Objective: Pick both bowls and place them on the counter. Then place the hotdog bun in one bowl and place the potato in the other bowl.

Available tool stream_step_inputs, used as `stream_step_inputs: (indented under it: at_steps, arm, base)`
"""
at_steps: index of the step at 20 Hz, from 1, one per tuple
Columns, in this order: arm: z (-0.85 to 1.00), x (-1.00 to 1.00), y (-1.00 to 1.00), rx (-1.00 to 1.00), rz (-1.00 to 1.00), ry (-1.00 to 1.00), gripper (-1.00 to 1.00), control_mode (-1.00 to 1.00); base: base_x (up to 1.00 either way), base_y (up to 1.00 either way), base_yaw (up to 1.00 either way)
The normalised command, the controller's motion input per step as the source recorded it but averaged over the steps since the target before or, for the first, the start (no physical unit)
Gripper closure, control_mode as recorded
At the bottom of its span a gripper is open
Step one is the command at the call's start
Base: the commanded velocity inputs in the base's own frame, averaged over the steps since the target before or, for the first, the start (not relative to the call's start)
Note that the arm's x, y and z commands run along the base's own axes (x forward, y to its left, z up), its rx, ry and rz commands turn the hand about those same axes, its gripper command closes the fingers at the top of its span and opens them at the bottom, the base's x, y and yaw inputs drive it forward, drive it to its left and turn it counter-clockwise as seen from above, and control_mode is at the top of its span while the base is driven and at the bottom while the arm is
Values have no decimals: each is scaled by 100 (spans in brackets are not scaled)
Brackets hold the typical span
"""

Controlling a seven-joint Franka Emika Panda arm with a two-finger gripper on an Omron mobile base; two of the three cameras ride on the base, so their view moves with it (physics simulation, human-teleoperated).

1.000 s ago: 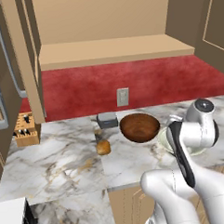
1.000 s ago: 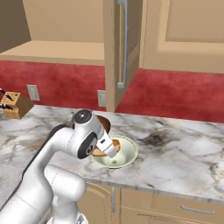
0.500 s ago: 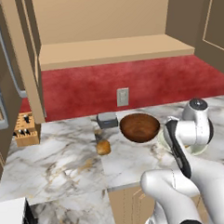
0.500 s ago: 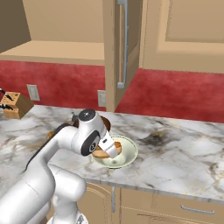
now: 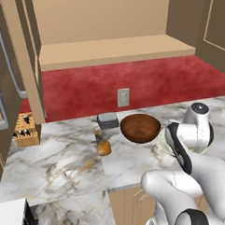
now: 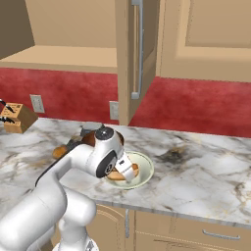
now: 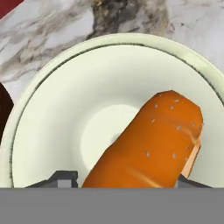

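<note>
The cream bowl (image 7: 43, 92) stands on the marble counter (image 5: 56, 168), its rim (image 6: 145, 172) showing to the right of my wrist. My gripper (image 7: 124, 181) is shut on the hotdog bun (image 7: 153, 144), with a dark tip on each side of it. The bun (image 6: 119, 174) hangs low inside the cream bowl; whether it touches the bottom I cannot tell. Just left of my arm sits the dark brown bowl (image 5: 140, 128), with nothing in it. The potato (image 5: 104, 148) lies on the counter to the left of that bowl.
A small grey box (image 5: 107, 119) sits by the wall behind the potato, under an outlet (image 5: 123, 97). A knife block (image 5: 25, 131) stands at the far left. An open cabinet door (image 6: 135, 59) hangs above the counter, and a tan shelf (image 5: 111, 51) runs behind.
My hand has shifted a little to the right and down over the cream bowl, carrying the bun with it. The brown bowl and the potato have not moved.
</note>
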Motion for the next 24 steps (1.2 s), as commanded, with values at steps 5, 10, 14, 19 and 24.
stream_step_inputs:
  at_steps: [5, 10, 14, 19, 24]
  arm:
    - [-21, 1, -10, 5, 0, 0, 100, -100]
    - [-11, 1, -11, 3, 0, 0, 100, -100]
    - [-2, 7, -11, 0, 0, 0, 100, -100]
    - [0, 7, -12, 0, 0, 0, -100, -100]
    - [2, 0, -11, 0, 0, 0, -100, -100]
  base:
    - [0, 0, 0]
    - [0, 0, 0]
    - [0, 0, 0]
    - [0, 0, 0]
    - [0, 0, 0]
